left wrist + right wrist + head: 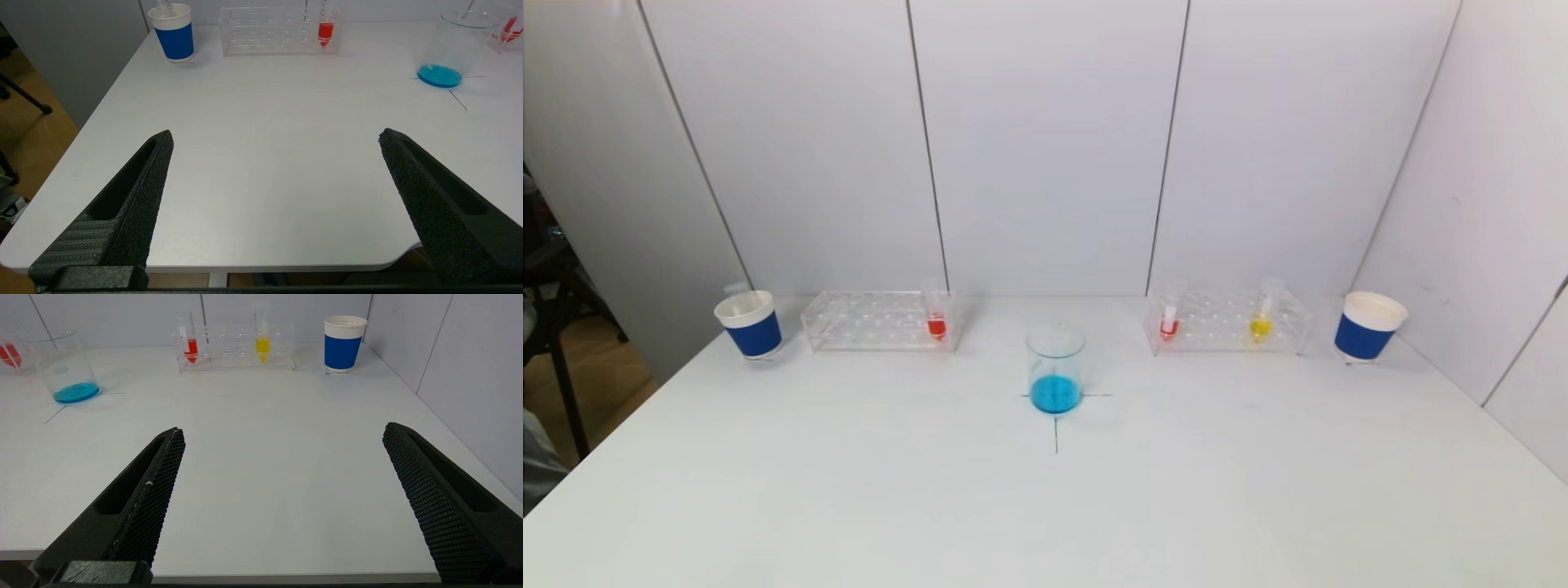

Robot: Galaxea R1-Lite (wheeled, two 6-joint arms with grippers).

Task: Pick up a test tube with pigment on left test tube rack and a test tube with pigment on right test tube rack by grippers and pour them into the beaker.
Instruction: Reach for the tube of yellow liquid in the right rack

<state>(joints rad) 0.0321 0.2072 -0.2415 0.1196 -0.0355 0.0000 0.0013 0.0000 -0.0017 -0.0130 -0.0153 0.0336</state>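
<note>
While my left gripper (276, 136) and right gripper (284, 433) hang wide open over the desk's (849, 490) near edge, the beaker (1055, 369) stands mid-desk

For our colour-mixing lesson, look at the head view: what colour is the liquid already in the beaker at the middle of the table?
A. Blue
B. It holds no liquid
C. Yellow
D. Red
A: the beaker holds a shallow layer of blue liquid at its bottom, while red and yellow show only in the test tubes standing in the right test tube rack and left test tube rack.
</note>
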